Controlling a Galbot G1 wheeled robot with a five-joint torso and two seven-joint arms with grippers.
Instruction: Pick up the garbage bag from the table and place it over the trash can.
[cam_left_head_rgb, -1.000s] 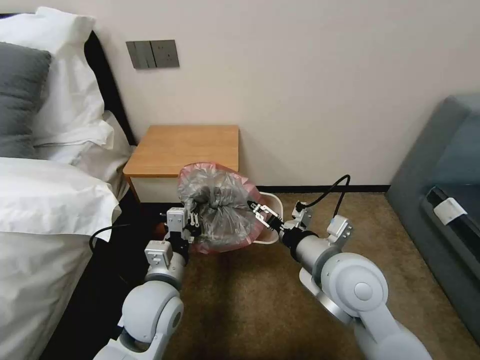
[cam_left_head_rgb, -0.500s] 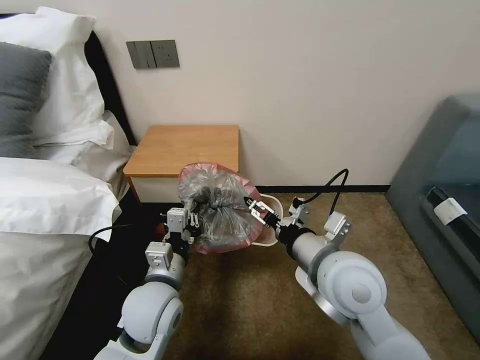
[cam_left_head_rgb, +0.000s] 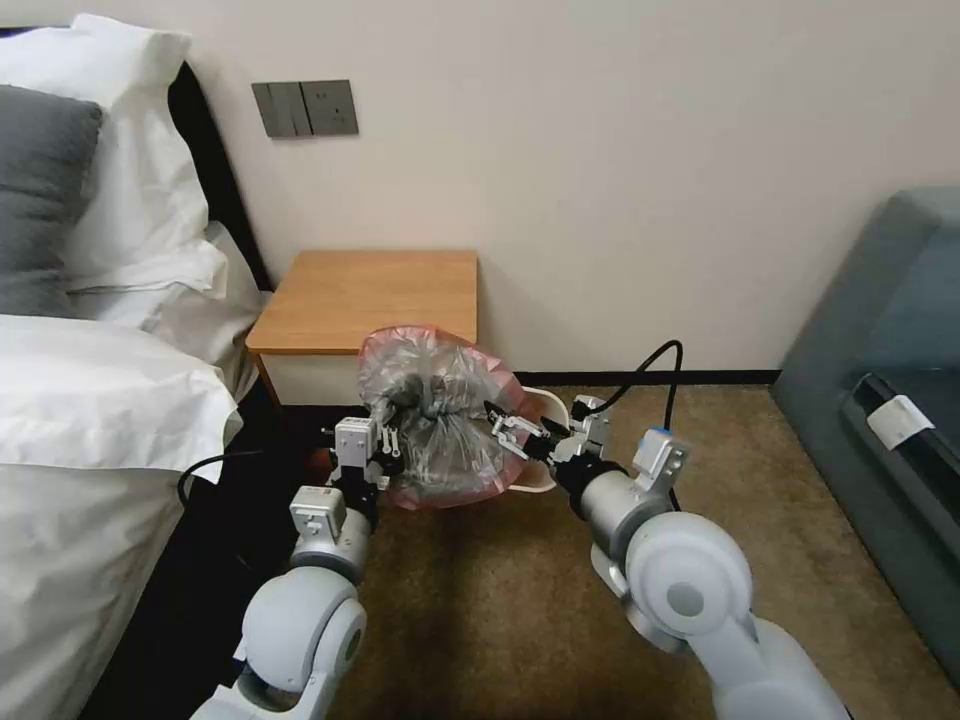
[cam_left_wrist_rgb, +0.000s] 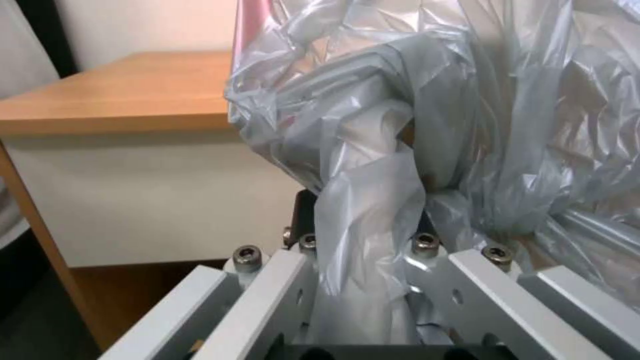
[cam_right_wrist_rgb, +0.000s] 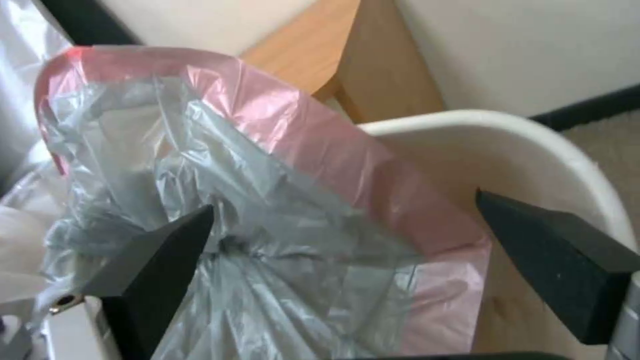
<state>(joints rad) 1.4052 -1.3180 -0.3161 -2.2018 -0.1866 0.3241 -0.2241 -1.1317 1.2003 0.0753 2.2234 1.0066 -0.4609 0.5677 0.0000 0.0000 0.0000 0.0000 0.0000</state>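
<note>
You see the garbage bag (cam_left_head_rgb: 440, 415) over the trash can (cam_left_head_rgb: 541, 440), before the table's (cam_left_head_rgb: 370, 296) front right corner, between both grippers.

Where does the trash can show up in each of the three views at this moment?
Head view: trash can at centre, just right of the garbage bag, mostly covered by it.
Left wrist view: not in it.
Right wrist view: pale rim beside the bag's pink edge.
Shared landmark: the wooden table.
</note>
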